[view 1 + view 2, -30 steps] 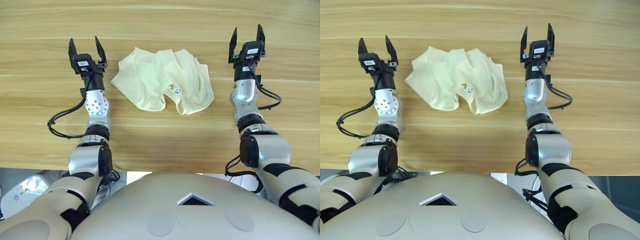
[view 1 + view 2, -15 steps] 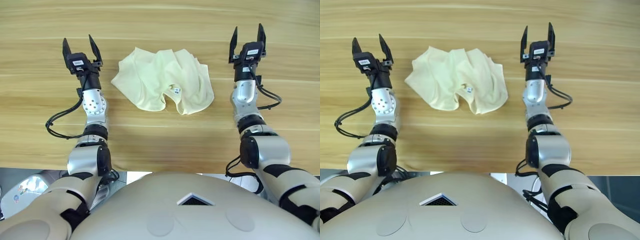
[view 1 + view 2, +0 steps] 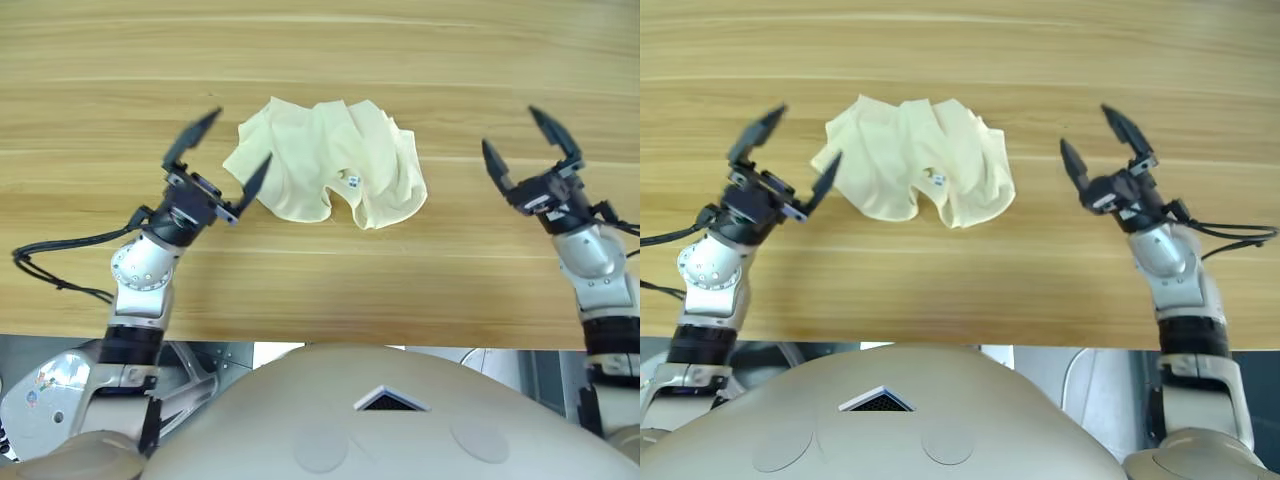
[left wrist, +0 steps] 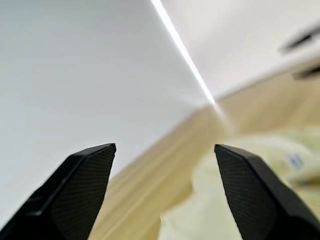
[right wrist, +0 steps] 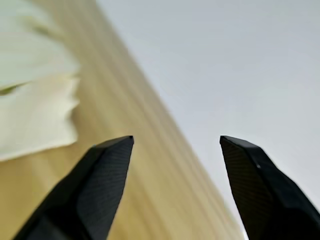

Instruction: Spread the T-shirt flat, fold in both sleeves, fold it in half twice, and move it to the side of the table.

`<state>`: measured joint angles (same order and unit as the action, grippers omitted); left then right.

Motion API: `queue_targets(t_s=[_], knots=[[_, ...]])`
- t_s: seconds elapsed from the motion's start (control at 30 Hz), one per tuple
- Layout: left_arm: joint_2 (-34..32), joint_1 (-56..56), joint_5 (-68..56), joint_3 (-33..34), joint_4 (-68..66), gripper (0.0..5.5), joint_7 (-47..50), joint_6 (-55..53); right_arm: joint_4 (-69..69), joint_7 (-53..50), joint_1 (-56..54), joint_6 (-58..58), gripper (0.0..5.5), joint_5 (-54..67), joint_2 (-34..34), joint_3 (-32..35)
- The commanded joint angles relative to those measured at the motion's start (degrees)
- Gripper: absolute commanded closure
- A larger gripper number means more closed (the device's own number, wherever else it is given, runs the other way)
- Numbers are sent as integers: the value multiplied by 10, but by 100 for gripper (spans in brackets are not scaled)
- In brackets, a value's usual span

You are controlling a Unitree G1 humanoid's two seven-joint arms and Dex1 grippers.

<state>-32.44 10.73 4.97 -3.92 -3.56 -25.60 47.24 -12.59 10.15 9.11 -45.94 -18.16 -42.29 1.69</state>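
- A pale yellow T-shirt (image 3: 325, 160) lies crumpled in a loose heap on the light wooden surface (image 3: 120, 60), about midway between the two arms.
- The cloth is bunched into folds and is not spread. A small white label (image 3: 352, 180) shows near a curved opening at the edge of the heap nearest the robot.
- The left claw (image 3: 241, 135) is just beside the shirt's left edge. Its two dark fingers are spread wide with nothing between them.
- From the head camera, the left claw's inner fingertip overlaps the shirt's left corner. Whether it touches the cloth cannot be told.
- The left claw is tilted inward, so its fingertips point toward the shirt and the far side of the surface. In the left wrist view, blurred yellow cloth sits beyond the gap between the fingers.
- The right claw (image 3: 511, 130) is also wide open and holds nothing. It is over bare wood, well apart from the shirt's right edge.
- The right claw's fingertips also lean inward toward the shirt. In the right wrist view, a fold of the cloth shows off to one side of the fingers.
- A black cable (image 3: 60, 252) loops out from the left forearm over the left part of the surface.
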Motion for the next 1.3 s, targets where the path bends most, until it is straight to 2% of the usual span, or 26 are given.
queue_targets(t_s=[0.03, 0.23, 0.47, 0.7, 0.93, 1.3], knots=[[-67, 52, 172, 35, 27, 185, 11, -6, 132, 95, 88, 67, 230, -14, -62, 4], [-102, 84, 277, 53, 92, 185, 7, -66, 217, 153, 148, 117, 230, -17, -84, 17], [-126, 37, 382, 7, 71, 185, 13, -113, 207, 167, 127, 134, 230, -37, -75, -15], [-158, 6, 406, -61, 64, 185, -14, -99, 191, 172, 100, 137, 230, -57, -77, -35], [-157, -62, 431, -136, 37, 185, -18, -86, 169, 167, 67, 129, 230, -74, -74, -59], [-152, -116, 453, -175, -12, 185, 9, -113, 155, 156, 63, 120, 230, -84, -69, -76]])
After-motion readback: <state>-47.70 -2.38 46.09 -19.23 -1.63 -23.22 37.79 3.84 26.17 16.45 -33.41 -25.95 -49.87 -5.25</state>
